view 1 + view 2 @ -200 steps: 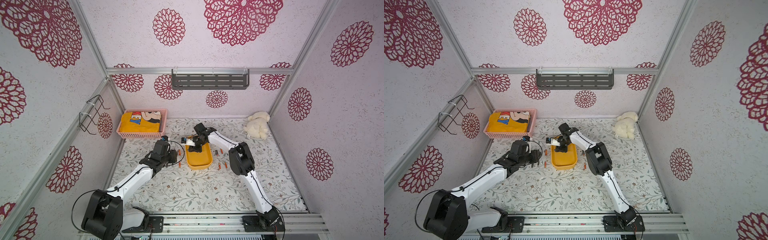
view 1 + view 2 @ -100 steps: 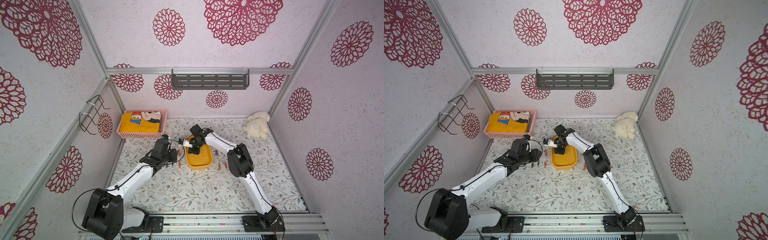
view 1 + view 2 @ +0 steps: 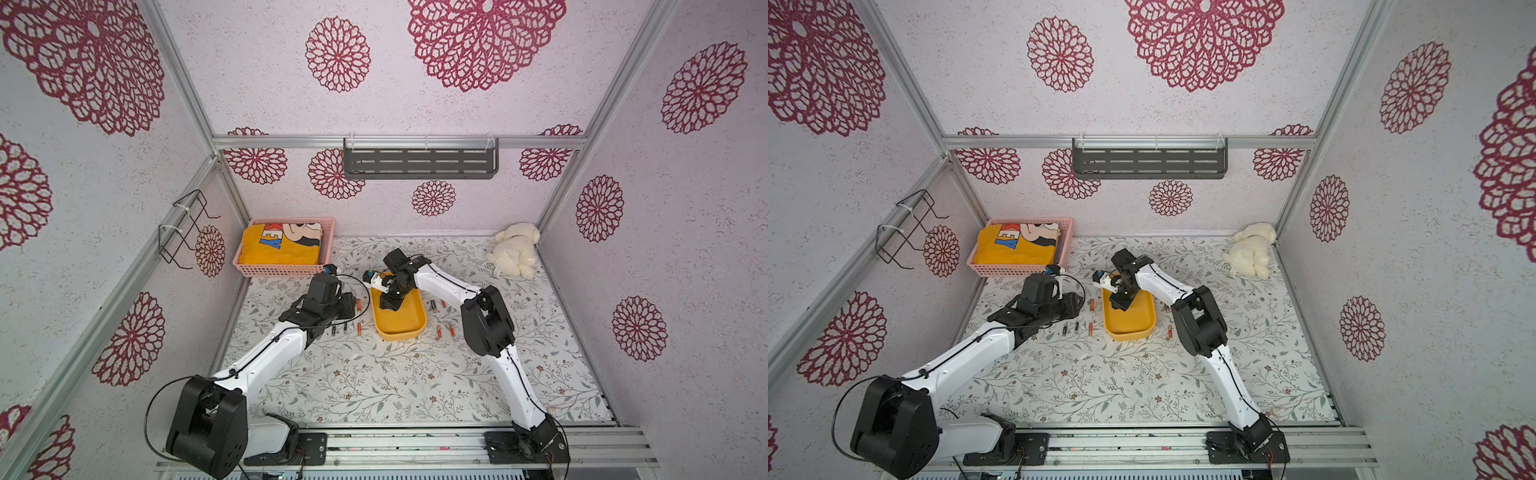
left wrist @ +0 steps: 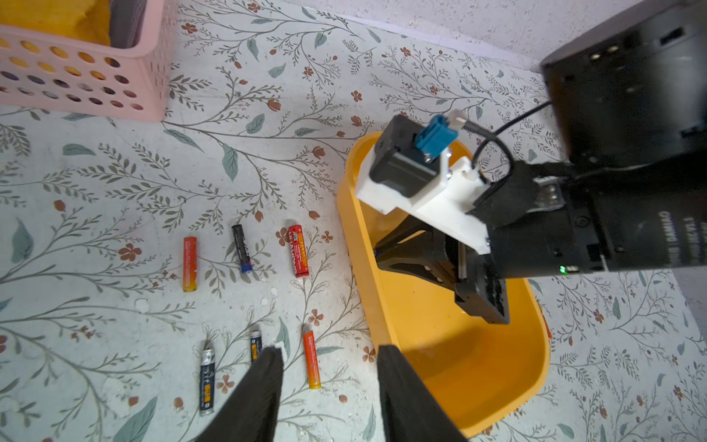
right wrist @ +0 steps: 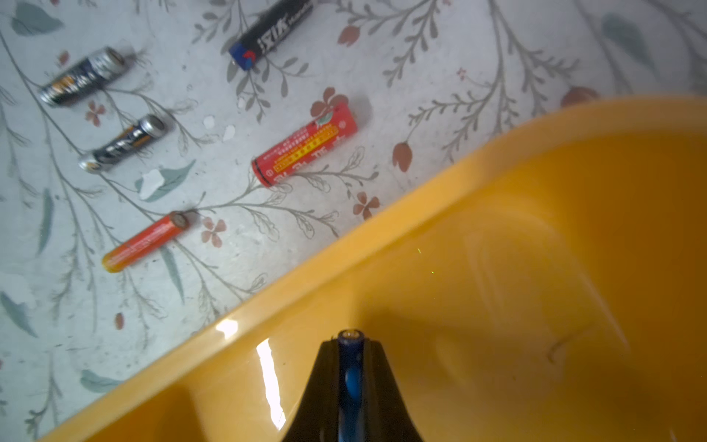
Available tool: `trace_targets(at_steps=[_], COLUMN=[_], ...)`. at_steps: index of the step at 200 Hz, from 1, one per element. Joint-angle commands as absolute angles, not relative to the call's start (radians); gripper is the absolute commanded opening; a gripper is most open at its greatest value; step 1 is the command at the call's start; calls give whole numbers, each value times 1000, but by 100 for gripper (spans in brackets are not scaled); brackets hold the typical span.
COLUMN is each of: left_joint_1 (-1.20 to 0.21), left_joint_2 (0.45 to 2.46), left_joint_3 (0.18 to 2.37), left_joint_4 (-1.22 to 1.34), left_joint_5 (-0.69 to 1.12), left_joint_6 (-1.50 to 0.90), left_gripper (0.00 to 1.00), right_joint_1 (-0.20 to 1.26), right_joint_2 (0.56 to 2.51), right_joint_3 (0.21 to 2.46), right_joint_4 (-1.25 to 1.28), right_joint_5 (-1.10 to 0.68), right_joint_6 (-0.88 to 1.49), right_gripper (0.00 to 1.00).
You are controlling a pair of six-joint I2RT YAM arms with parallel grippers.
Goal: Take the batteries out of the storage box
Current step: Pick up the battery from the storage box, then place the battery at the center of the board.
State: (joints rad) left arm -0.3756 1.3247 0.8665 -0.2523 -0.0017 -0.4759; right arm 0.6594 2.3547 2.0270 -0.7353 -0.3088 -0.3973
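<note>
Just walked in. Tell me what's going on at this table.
The right gripper is down inside the yellow storage box, shut on a blue battery. The left gripper hovers open and empty beside the box, above batteries already laid out on the floral table. A few more lie on the box's other side. No other battery shows in the part of the box that is visible.

Bright even light, soft shadows, glare on the storage box (image 5: 267, 367)
</note>
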Motion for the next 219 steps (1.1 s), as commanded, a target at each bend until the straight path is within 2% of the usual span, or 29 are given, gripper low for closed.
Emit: trace_targets(at_steps=[1, 36, 72, 93, 107, 114, 121, 126, 148, 178, 219], left_joint_1=[-378, -379, -379, -378, -380, -380, -383, -387, -432, -523, -535], left_joint_2=[1326, 1292, 1211, 1169, 1154, 1154, 1156, 1161, 1198, 1240, 1213], left_joint_3=[902, 890, 811, 766, 753, 752, 752, 753, 782, 823, 768], left_joint_4=[-250, -215, -71, 10, 46, 64, 77, 85, 73, 43, 102], left_joint_5=[-30, -86, -96, -28, 48, 110, 170, 206, 279, 230, 114], left_joint_6=[-482, -483, -453, -421, -399, -384, -367, -357, -312, -267, -293], left_gripper=[43, 43, 44, 45, 47, 51, 69, 77, 90, 93, 94], right_joint_1=[626, 554, 467, 439, 415, 407, 398, 394, 381, 369, 345], right_joint_2=[2189, 2001, 1714, 1583, 1509, 1481, 1461, 1454, 1465, 1497, 1541], right_joint_3=[1970, 1780, 1407, 1187, 1046, 988, 938, 906, 823, 761, 731], right_joint_4=[-627, -466, -305, -266, -217, -195, -174, -156, -108, -34, 3], right_joint_5=[-343, -339, -152, -22, -17, -8, -7, -8, -21, -11, 20], right_joint_6=[-228, -47, 113, 154, 171, 186, 195, 198, 201, 224, 226], right_gripper=[0, 0, 0, 0, 0, 0, 0, 0, 0, 0, 0])
